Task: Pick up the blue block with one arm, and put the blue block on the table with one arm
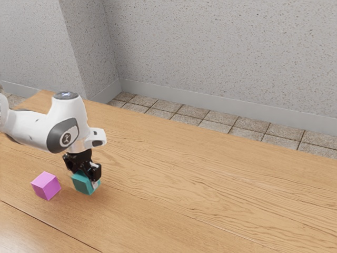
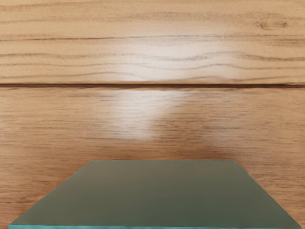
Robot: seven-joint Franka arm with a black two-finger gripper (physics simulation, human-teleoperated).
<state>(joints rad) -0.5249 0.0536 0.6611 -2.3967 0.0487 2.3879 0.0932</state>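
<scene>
Across the wooden worktop (image 1: 210,184), a pink block (image 1: 46,186) sits near the blue block (image 1: 84,183), whose top the end effector (image 1: 87,176) partly hides; whether it grips, I can't tell. Beyond the blue block: tiled floor (image 1: 205,117), speckled wall (image 1: 221,47).

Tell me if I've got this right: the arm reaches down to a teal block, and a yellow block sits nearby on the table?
Not quite: the exterior view shows that the nearby block is pink. The arm does reach down to a teal block.

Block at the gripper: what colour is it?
The block is teal, seen best in the exterior view.
</scene>
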